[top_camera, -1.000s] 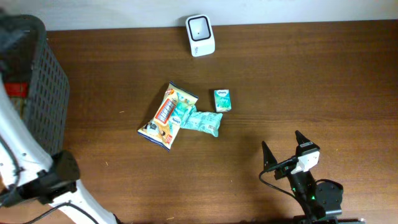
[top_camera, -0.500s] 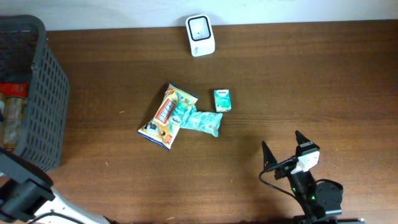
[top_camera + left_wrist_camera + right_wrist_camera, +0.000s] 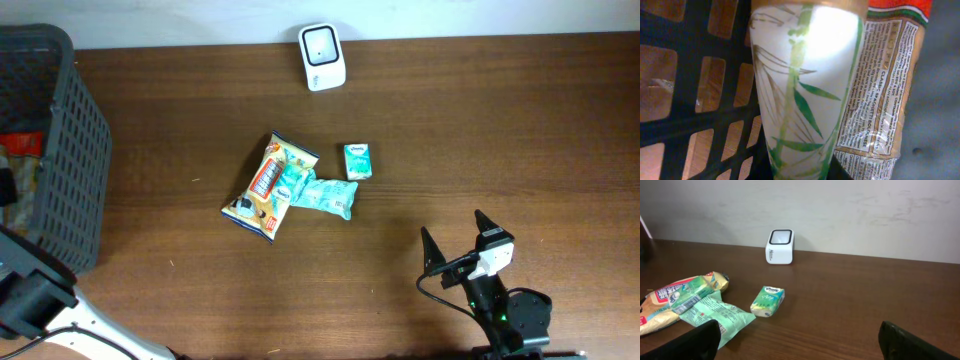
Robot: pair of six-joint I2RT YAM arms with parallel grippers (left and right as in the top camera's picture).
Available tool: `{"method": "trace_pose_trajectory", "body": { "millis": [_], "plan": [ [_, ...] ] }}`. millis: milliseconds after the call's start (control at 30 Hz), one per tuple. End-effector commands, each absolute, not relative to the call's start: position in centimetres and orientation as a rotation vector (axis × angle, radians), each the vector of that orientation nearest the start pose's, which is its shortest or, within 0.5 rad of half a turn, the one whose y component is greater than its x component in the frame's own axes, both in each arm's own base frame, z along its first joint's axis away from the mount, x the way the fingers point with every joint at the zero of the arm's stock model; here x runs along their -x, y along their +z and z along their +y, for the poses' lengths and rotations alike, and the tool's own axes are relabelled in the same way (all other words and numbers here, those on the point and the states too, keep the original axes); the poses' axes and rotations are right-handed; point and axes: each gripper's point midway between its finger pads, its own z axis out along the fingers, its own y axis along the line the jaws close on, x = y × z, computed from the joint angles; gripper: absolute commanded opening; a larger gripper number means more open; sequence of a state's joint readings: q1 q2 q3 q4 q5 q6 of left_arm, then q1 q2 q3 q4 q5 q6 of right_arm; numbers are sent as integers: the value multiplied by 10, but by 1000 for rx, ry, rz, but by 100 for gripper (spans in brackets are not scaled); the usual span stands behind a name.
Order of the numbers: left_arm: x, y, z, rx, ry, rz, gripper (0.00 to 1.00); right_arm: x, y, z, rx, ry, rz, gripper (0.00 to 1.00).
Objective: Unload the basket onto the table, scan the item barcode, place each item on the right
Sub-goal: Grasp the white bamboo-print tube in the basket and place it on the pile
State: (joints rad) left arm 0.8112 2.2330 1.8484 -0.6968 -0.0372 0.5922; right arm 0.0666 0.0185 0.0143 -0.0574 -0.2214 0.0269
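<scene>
Delving in the basket (image 3: 80,150) for a scannable pack (image 3: 800,85), the left gripper hid, state untellable; the right gripper (image 3: 452,224) gaped idle.

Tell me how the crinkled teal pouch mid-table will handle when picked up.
The teal pouch lies flat and wrinkled, so it is probably floppy and light. Its wrapper looks like thin plastic film, perhaps slippery. It touches the yellow snack bag, so dragging may nudge that too.

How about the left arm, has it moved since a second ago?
Yes. The left arm has dropped toward the frame's lower left corner; its white link no longer crosses the grey basket, and its dark joint sits below it.
</scene>
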Motion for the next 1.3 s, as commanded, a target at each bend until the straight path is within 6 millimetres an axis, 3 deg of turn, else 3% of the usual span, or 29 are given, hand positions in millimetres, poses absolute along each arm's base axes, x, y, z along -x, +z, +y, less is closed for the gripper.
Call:
{"method": "trace_pose_trajectory", "body": {
  "millis": [0,33,100,167,200,233,267,300,333,400,433,467,500,600,633,700,733,767,800,867,900,933,1000,1067,1133,1167,1200,1267],
  "plan": [
    [-391,70,379,394,292,2659,0,-240,158,54,193,255,1633,99],
    [-402,97,376,413,282,2588,0,-240,158,54,193,255,1633,99],
    [-431,195,360,505,200,2333,0,-240,158,54,193,255,1633,99],
    [-443,300,319,478,78,2104,0,-240,158,54,193,255,1633,99],
    [-441,356,288,445,24,1998,0,-240,158,54,193,255,1633,99],
    [-436,392,258,398,-12,1938,0,-240,158,54,193,255,1633,99],
    [-432,417,229,332,-37,1902,0,-240,158,54,193,255,1633,99],
    [-424,442,183,247,-77,1888,0,-240,158,54,193,255,1633,99],
    [-418,443,128,169,-162,1937,0,-240,158,54,193,255,1633,99],
    [-422,414,64,77,-302,2066,0,-240,158,54,193,256,1633,99],
    [-429,367,2,-29,-436,2216,0,-240,158,54,193,255,1633,99],
    [-432,322,-36,-95,-488,2345,0,-240,158,54,193,255,1633,99],
    [-433,255,-81,-186,-520,2510,0,-240,158,54,193,256,1633,99],
    [-425,157,-141,-324,-596,2725,0,-240,158,54,193,255,1633,99],
    [-422,133,-155,-360,-609,2783,0,-240,158,54,193,255,1633,99],
    [-418,106,-171,-398,-620,2840,0,-240,158,54,193,256,1633,99],
    [-416,98,-176,-414,-622,2859,0,-240,158,54,193,255,1633,99],
    [-415,97,-179,-422,-623,2862,21,-240,158,54,193,256,1633,99],
    [-415,97,-179,-422,-623,2862,50,-240,158,54,193,255,1633,99],
    [-416,98,-179,-423,-623,2857,82,-240,158,54,193,256,1633,99],
    [-419,104,-180,-424,-623,2842,93,-240,158,54,193,255,1633,99],
    [-422,110,-181,-427,-623,2829,96,-240,158,54,193,255,1633,99],
    [-434,140,-181,-433,-601,2758,99,-240,158,54,193,255,1633,99],
    [-458,213,-155,-379,-441,2603,100,-240,158,54,193,255,1633,99],
    [-473,293,-96,-229,-284,2435,99,-240,158,54,193,256,1633,99],
    [-472,344,-32,-70,-166,2321,99,-240,158,54,193,255,1633,99],
    [-468,359,-1,8,-119,2282,99,-240,158,54,193,256,1633,99],
    [-444,382,122,455,105,2180,99,-240,158,54,193,256,1633,99]
  ]
}}
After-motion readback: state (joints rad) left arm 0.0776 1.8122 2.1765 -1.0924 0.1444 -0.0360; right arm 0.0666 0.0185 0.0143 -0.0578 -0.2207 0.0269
